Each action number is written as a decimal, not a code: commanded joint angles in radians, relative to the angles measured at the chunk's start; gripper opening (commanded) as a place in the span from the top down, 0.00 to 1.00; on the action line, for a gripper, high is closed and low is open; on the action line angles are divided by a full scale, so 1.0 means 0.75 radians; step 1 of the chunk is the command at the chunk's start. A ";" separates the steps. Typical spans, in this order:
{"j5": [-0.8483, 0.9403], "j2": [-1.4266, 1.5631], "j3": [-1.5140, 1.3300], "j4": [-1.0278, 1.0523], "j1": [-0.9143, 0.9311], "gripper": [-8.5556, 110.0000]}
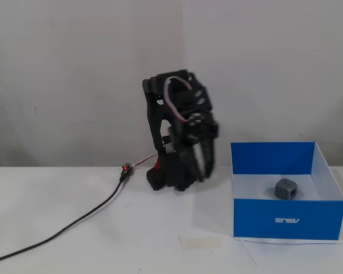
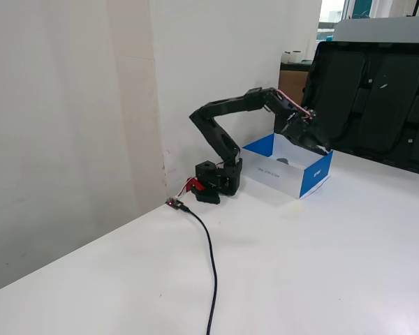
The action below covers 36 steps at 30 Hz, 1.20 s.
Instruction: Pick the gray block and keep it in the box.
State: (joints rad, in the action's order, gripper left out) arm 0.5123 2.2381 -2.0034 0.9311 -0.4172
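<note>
— Fixed view from the front first: where is the gray block (image 1: 286,189)?

— It sits on the white floor of the box (image 1: 289,220), toward the back and a little right of centre, clear of the walls. Nothing is touching it. The box itself rests on the white worktop (image 1: 74,240), at the right side of that view, blue front wall facing the camera with a white logo printed on it.

— And the arm (image 1: 180,123)?

— Stretched out forward from its base, to the left of the box in that view. Its dark hand (image 1: 203,162) hangs blurred just left of the box's back corner.

— Are the fingers apart or together?

— I cannot tell. In that view the hand is smeared, and in the other fixed view the hand (image 2: 313,137) is small and dark against a black panel (image 2: 377,98) behind it. There it reaches out above the box (image 2: 314,178), over the far side.

— Anything else on the worktop?

— A black cable (image 1: 74,220) runs from the lower left edge to a small board with a red light (image 1: 126,169) near the arm's base. A piece of pale tape (image 1: 200,242) lies just in front of the box's left corner.
</note>
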 commanded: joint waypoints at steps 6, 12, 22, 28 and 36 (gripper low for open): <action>-0.368 0.610 -0.446 -0.438 0.258 0.93; -0.812 0.652 -0.489 -0.378 0.395 0.93; -1.012 0.663 -0.732 -0.147 0.403 0.93; -0.994 0.708 -0.882 -0.110 0.380 0.93; -0.988 1.082 -1.129 0.016 0.364 0.93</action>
State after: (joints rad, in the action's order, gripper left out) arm -0.2347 2.9268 -2.8287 0.9035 -0.1365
